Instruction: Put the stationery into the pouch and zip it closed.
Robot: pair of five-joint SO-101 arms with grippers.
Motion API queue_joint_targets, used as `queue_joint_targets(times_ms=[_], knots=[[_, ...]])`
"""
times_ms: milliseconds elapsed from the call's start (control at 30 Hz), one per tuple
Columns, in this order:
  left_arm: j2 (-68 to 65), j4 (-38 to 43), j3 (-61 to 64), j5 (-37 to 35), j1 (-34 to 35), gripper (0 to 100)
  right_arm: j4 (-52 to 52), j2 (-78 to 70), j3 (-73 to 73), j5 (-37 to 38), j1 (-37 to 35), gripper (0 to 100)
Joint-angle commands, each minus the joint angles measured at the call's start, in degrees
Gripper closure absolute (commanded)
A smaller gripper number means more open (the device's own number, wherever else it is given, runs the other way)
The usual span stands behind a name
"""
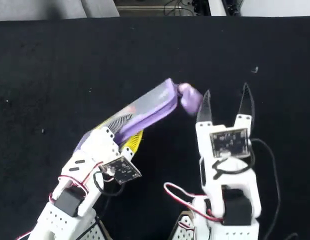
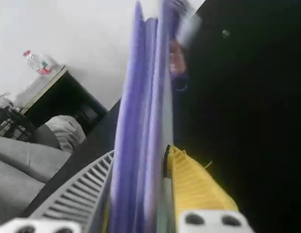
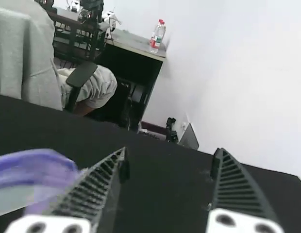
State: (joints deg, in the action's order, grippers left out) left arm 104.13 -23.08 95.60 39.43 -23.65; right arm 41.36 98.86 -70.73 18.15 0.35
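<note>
In the high view, the purple pouch (image 1: 147, 110) was seen clamped at one end by the left gripper (image 1: 126, 131) and held out over the black table (image 1: 70, 60). Its free end was stretched away from those jaws and ended just beside one finger of the right gripper (image 1: 225, 102); whether it touched that finger could not be told. This relation between the two arms was not given by the left wrist view, where the grip itself was shown close up instead. There the pouch was pinched edge-on between a grey ribbed finger (image 2: 77, 189) and a yellow finger (image 2: 194, 189) and ran straight out from them, with a reddish blur near its far end that could not be identified. In the right wrist view, the right gripper's two dark fingers (image 3: 99, 189) were spread wide with nothing between them, and the pouch's end was seen just outside one of them. Far beyond the fingertips a plastic bottle (image 3: 158, 36) was shown standing on a desk (image 3: 136, 43). The left arm was stretched slantwise from its base towards the other gripper. The right arm was pointed straight ahead, its fingertips level with the pouch's free end. Whether the zip was shut could not be told.
</note>
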Motion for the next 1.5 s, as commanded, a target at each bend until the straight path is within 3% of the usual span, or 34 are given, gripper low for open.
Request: queue_joint_targets(times_ms=[0, 433, 833, 1067, 1300, 1467], knots=[[0.4, 0.1, 0.6, 0.0, 0.9, 83, 4.9, 2.0, 0.2, 0.4, -2.0, 72.9], [0.4, 0.4, -9.7, -11.3, 1.5, 83, 12.4, 2.5, 0.2, 0.0, -3.3, 73.3], [0.4, -0.6, -17.3, -22.9, 13.2, 84, 14.9, 2.6, 0.3, -0.2, -3.3, 73.4], [0.5, -11.9, -20.4, -24.4, 18.9, 98, 17.2, 2.6, 0.7, -0.2, -3.3, 74.1], [0.5, -27.2, -30.7, -24.5, 21.1, 97, 17.7, 2.6, 1.9, 0.1, -3.3, 98.2], [0.5, -41.6, -37.6, -24.2, 21.1, 97, 25.3, 2.6, 5.8, 0.1, -3.3, 96.9]])
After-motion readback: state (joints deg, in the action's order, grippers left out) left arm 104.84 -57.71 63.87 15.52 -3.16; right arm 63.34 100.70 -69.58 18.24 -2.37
